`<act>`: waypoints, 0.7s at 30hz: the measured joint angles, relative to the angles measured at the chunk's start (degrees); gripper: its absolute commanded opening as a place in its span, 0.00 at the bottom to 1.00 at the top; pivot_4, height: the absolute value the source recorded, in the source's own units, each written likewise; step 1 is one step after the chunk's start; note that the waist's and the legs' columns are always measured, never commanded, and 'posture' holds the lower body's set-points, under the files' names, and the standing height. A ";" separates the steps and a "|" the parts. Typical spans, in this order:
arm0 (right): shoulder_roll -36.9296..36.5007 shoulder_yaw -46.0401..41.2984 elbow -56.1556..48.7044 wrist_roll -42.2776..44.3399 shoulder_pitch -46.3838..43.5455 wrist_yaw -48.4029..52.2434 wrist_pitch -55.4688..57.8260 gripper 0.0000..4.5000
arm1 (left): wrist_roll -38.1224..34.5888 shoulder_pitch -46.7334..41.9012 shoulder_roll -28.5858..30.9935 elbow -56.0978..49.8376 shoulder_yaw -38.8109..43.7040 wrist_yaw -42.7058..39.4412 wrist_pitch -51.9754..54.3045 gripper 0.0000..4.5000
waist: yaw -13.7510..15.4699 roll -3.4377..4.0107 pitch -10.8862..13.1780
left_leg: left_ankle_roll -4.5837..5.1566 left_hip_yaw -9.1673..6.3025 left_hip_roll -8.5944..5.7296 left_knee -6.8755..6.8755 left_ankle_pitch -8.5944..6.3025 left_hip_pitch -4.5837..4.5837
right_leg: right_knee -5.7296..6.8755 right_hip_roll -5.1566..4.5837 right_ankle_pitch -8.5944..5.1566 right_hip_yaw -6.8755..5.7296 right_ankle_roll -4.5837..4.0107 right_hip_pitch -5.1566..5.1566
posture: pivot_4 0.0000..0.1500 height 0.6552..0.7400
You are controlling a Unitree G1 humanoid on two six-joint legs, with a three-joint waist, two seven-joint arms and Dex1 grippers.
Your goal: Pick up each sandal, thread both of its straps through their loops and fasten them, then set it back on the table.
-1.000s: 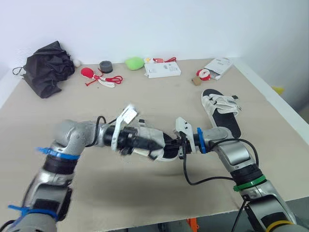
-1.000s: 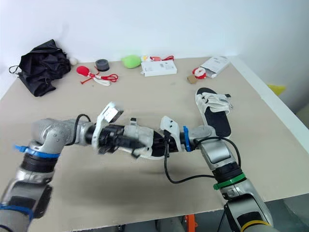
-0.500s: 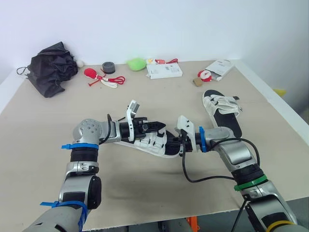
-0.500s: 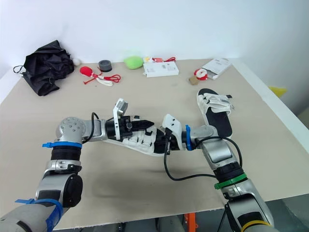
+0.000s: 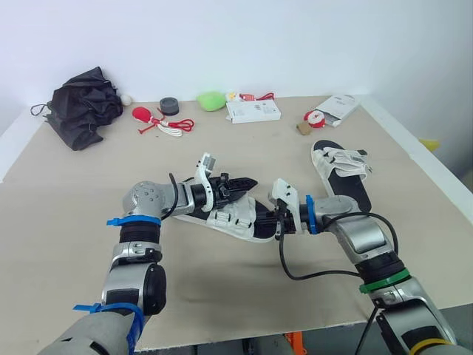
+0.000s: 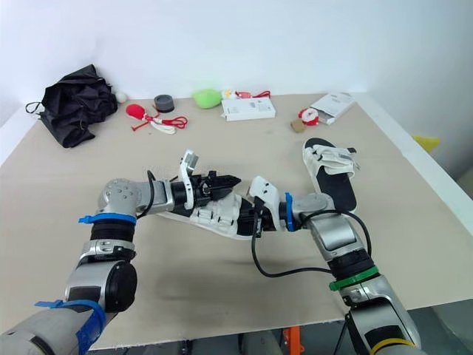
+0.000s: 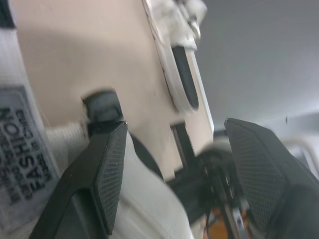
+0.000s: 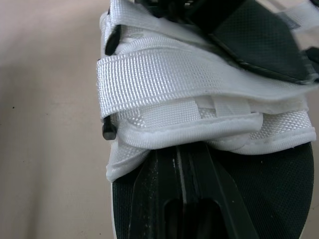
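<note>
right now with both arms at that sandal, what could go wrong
1. The left gripper has its fingers open over the sandal; closing off-centre could grab the wrong white strap or miss it.
2. The right gripper is at the sandal's end, close to the left; a pull could bring them together.
3. The second sandal lies just beyond the right forearm; a swing could knock it.

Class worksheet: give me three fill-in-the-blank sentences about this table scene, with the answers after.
The left pincer, by the near sandal, has its fingers ___. The other sandal lies flat on the robot's ___ side. The black umbrella sits at the table's far ___ corner.
Missing words: open; right; left.
</note>
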 measured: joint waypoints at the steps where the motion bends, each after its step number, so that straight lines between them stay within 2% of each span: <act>1: 0.01 0.00 0.03 -0.01 -0.04 -0.18 0.00 0.00 | -0.03 -0.61 -0.24 1.50 0.64 0.31 -0.67 0.74 | 0.00 0.01 -0.01 | 0.01 -0.06 -0.06 0.00 0.05 0.02 | 0.00 -0.03 0.02 -0.01 0.03 0.04 | 1.00 1.00; 10: 0.14 0.07 -0.16 -0.04 0.13 -0.46 0.02 0.00 | -5.97 -5.61 -3.98 10.23 13.39 11.21 -4.14 0.74 | -0.10 -0.02 0.02 | -0.01 -0.41 -0.44 0.01 0.17 -0.09 | -0.01 -0.20 0.10 0.01 0.18 -0.03 | 1.00 1.00; 15: 0.03 -0.06 -0.65 0.14 0.03 0.51 0.00 0.00 | -10.66 -7.66 -2.36 9.66 20.50 16.10 -7.42 0.74 | -0.12 -0.04 0.06 | -0.24 -0.44 -0.42 -0.06 0.10 -0.28 | -0.02 -0.18 -0.01 0.00 0.22 -0.20 | 1.00 1.00; 18: -0.17 -0.58 -1.14 0.79 0.03 1.19 0.43 0.00 | -13.94 -7.85 -0.49 6.96 21.57 15.10 -5.01 0.74 | -0.23 -0.13 0.20 | -0.49 -0.43 -0.42 -0.07 -0.03 -0.39 | -0.03 -0.18 -0.11 0.06 0.29 -0.30 | 1.00 1.00; 21: -1.17 -1.06 -3.82 1.40 0.48 1.04 1.66 0.00 | -15.36 -7.34 3.37 1.38 18.64 9.14 -2.31 0.74 | -0.24 -0.10 0.28 | -0.66 -0.43 -0.45 -0.06 0.00 -0.83 | -0.01 -0.20 -0.13 0.11 0.31 -0.77 | 1.00 1.00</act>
